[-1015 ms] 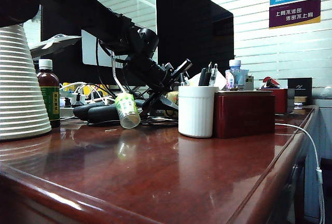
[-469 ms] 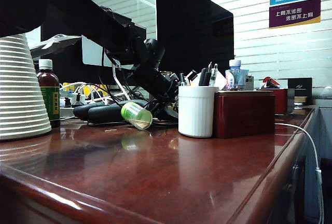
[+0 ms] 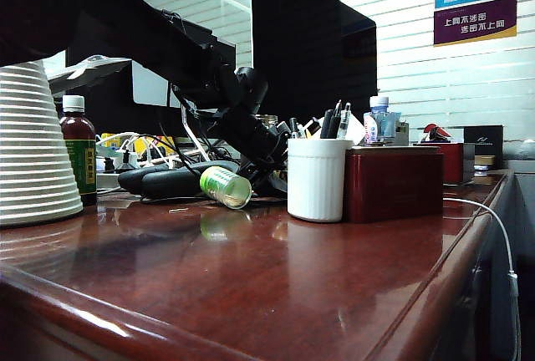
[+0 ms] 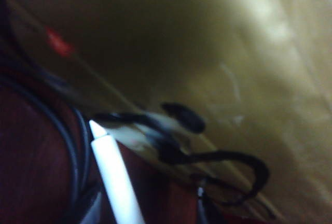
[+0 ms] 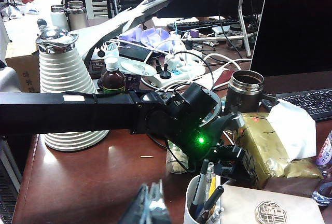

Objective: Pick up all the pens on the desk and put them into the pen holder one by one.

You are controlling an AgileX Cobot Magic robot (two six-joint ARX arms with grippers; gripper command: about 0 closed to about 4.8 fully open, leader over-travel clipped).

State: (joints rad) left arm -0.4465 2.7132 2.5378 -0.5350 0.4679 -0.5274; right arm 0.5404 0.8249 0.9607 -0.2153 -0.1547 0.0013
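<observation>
Exterior view: my left tool (image 3: 276, 156) is low behind the white ribbed pen holder (image 3: 315, 179), w/ a white pen (image 4: 115, 175) close in its wrist cam; can't tell if its jaws grip it. Right tool (image 5: 150, 203) hangs shut above the table (image 3: 276, 294). I'd centre on the pen's barrel, close fully, then lift.

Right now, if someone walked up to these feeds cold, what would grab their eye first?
The long black left arm sweeping in from the upper left, its left hand low among cables behind the pen holder, with a white pen close under its wrist camera. Next, the clear, green-labelled container lying tipped over on the glossy desk beside the holder. The right hand hangs apart, above the holder.
</observation>
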